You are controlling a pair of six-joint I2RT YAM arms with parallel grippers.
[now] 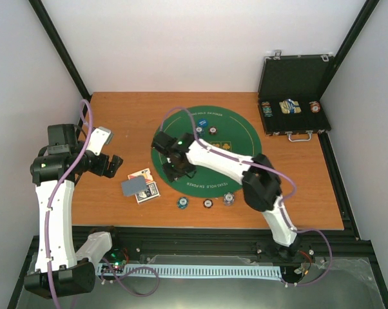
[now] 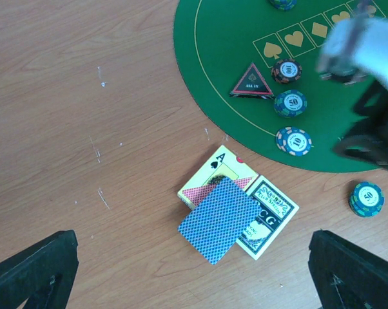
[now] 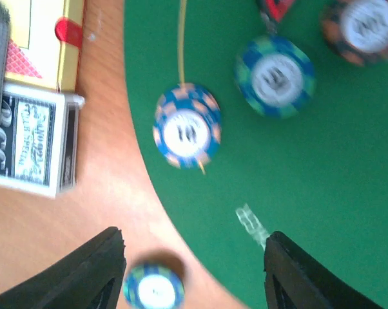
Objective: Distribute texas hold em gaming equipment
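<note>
A blue-backed deck of playing cards lies on two card boxes on the wood, left of the green mat. On the mat's left edge sit a black-and-red triangle marker and three striped poker chips; the nearest shows blue and orange. My right gripper hovers open over the mat's edge, nothing between its fingers; a blue chip lies on the wood below its left finger. My left gripper is open above bare wood, near the cards.
Three more chips lie in a row on the wood just below the mat. An open black case with chips and cards inside stands at the back right. The right arm stretches across the mat.
</note>
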